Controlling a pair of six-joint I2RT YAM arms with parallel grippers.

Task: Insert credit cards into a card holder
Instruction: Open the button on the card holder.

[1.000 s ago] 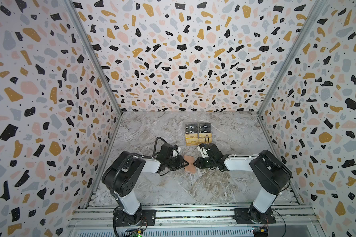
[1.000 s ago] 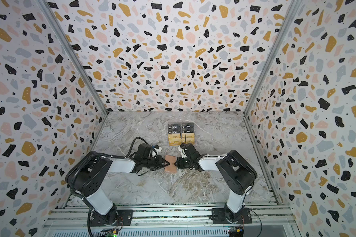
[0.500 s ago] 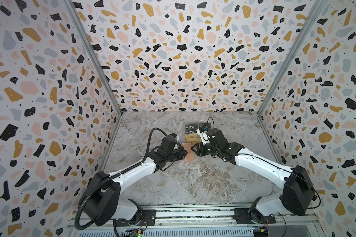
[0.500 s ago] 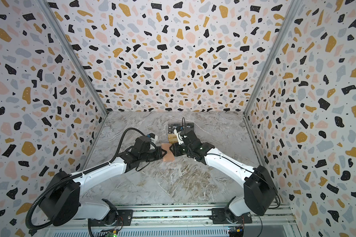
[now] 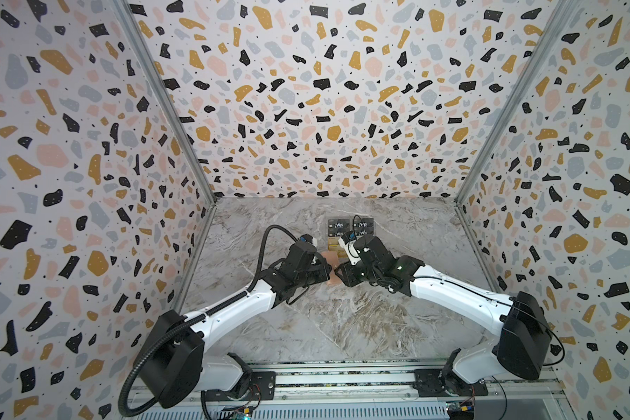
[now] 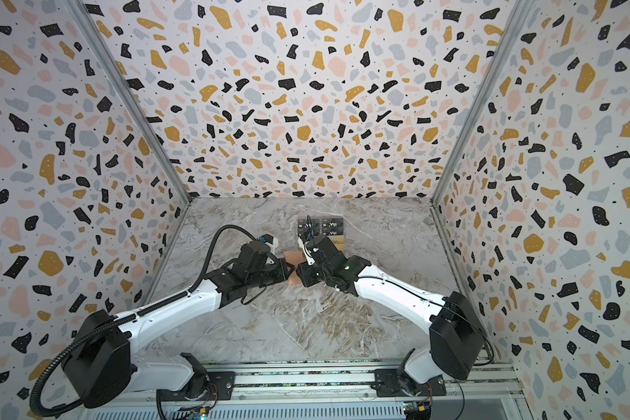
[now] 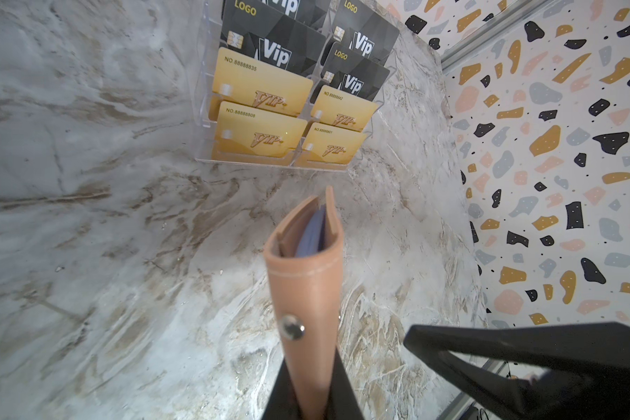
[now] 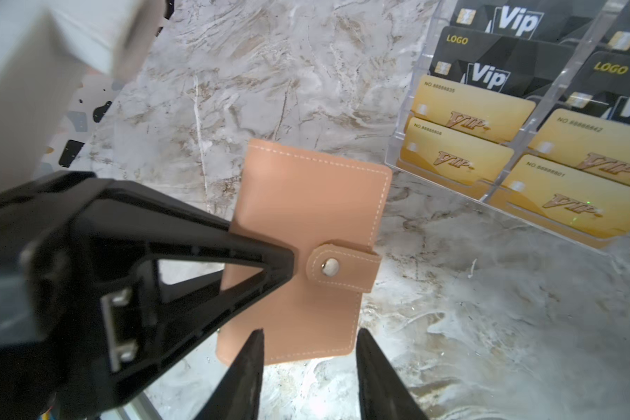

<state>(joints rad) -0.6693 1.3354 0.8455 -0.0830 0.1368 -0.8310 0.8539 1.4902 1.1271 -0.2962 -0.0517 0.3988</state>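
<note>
The left fingers [image 8: 284, 263] are shut tight on the card holder [image 8: 306, 203]. They hold it up on its edge, just in front of the clear stand [image 8: 397, 156]. I cannot tell if it touches the tabletop [image 8: 488, 309]. The right fingers [image 5: 339, 272] are partly open and hold nothing. They are close to the card holder, on the side away from the stand.

The card holder is closed and its snap [image 8: 330, 267] is done up. I think the job now is to open it. To do that well, the left fingers should grip firmly so it does not twist. The right fingers should pinch only the strap tab [image 8: 353, 269], next to the snap, and pull it off gently. A hard tug may make the card holder slip out.

Now count. There is one card holder and one stand. Four gold credit cards [image 7: 260, 134] sit on the low steps of the stand. Four black cards [image 7: 270, 40] sit on the steps above them.
</note>
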